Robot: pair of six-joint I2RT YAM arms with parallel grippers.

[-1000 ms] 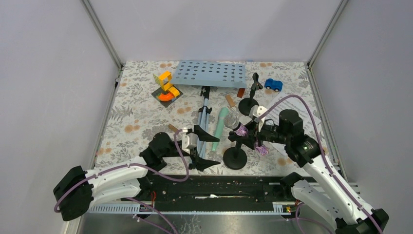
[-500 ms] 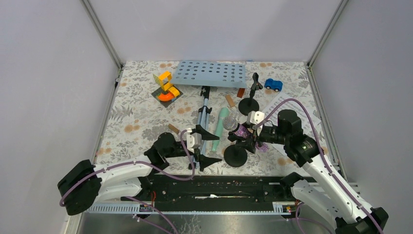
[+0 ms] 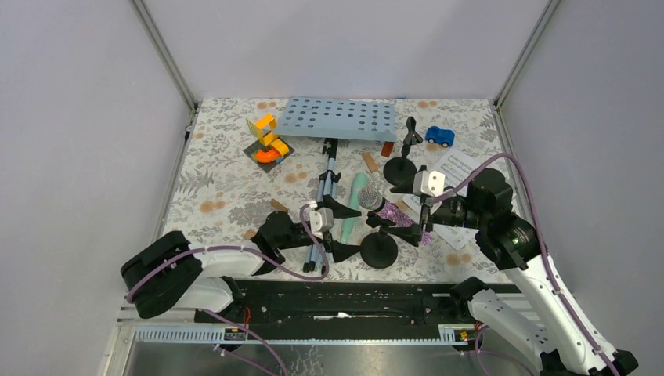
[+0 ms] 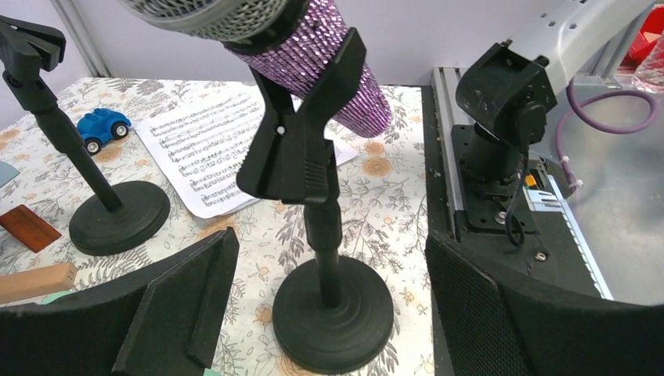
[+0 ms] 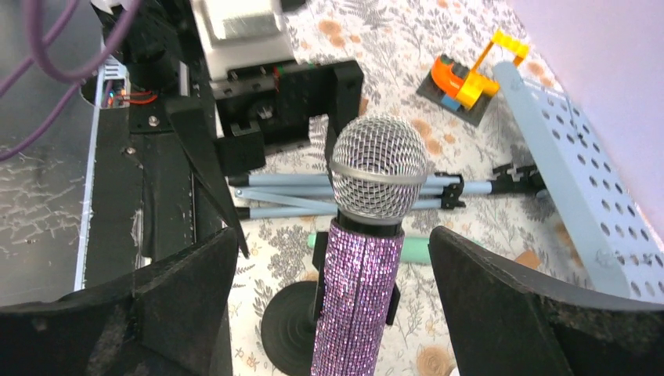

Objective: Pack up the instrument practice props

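The purple glitter microphone (image 3: 385, 208) sits clipped in the near black mic holder (image 3: 378, 252). My left gripper (image 3: 344, 231) is open, with its jaws still short of that holder, to its left, and not touching it. My right gripper (image 3: 416, 210) is open, and its jaws are above the microphone's handle (image 5: 360, 290) without contact. The mint-green microphone (image 3: 352, 205) lies beside the tripod legs (image 3: 325, 192). The pale blue rack (image 3: 338, 117) lies at the back. The second holder (image 3: 401, 167) stands empty. Sheet music (image 3: 460, 168) lies at the right.
A blue toy car (image 3: 439, 136) is at the back right. Brown wooden blocks (image 3: 369, 162) lie near the second holder, and another block (image 3: 278, 205) lies left of the tripod. An orange and yellow toy (image 3: 268, 141) stands at the back left. The frame rail (image 3: 337, 301) runs along the near edge.
My left gripper has moved down a little and closer to the near holder. My right gripper has opened wider and risen from the purple microphone, which stays in the clip.
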